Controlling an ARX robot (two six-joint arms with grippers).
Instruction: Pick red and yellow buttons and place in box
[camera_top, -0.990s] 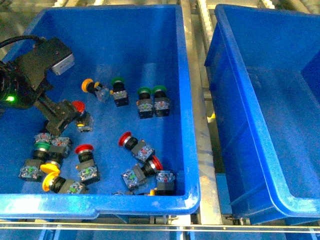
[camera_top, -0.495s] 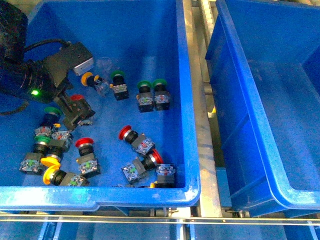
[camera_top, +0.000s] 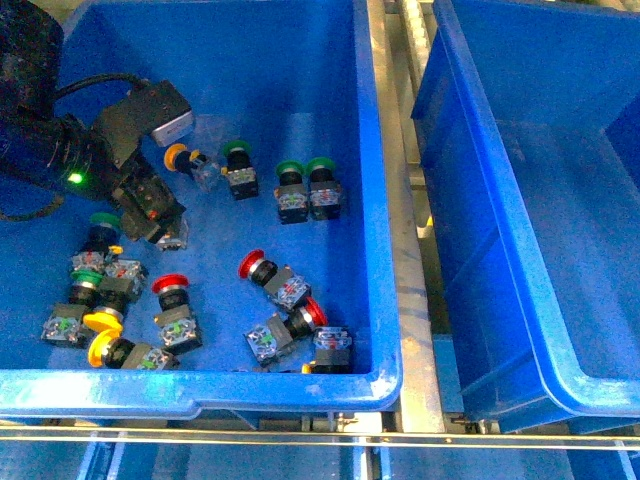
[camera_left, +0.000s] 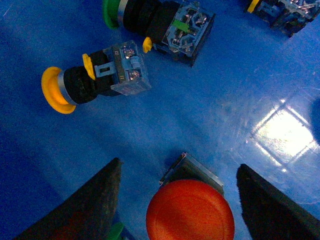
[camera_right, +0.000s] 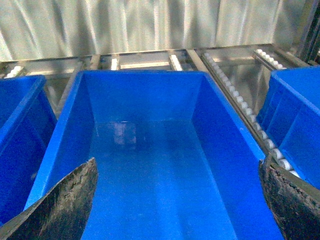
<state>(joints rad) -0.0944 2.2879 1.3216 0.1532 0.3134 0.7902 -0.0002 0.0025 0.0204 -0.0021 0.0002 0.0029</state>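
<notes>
Nearest, by the front wall of the source bin (camera_top: 200, 395), a yellow-capped button (camera_top: 100, 340) lies on its side, with a red-capped button (camera_top: 170, 286) just beyond it; further in, the left hand (camera_top: 150, 208) hangs low over the bin floor, its fingers (camera_left: 85, 205) apart on either side of a red button (camera_left: 190, 212) that stands cap-up between them, untouched; past that a second yellow button (camera_left: 62, 90) lies beside green-capped switches (camera_top: 290, 172); the box (camera_top: 480, 230) stands just right of that bin; the right hand (camera_right: 177, 162) is spread wide outside the box.
</notes>
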